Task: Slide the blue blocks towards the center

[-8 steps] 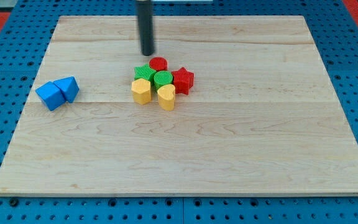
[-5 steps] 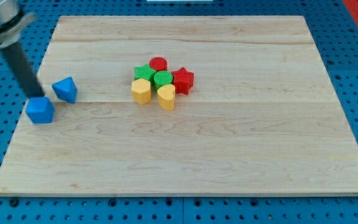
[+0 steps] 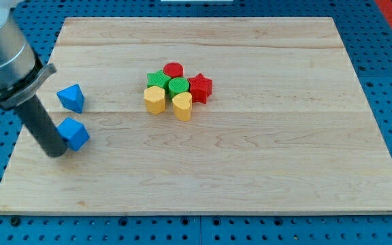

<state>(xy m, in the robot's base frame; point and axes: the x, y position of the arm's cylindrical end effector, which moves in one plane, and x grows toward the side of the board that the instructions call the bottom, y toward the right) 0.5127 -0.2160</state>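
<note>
Blue cube [image 3: 74,133] shifted rightward, touching my tip [image 3: 56,154].

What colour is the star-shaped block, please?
Red: the star-shaped block shows best in the camera view.

Arm is being held over table's left edge, w/ rod being slanted down toward the view's right. My tip [image 3: 56,152] is being rested on the board nr bottom-left corner.

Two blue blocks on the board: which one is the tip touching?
The lower blue block, nearer the view's bottom. My tip sits against its left side; the upper blue block stands apart, untouched.
</note>
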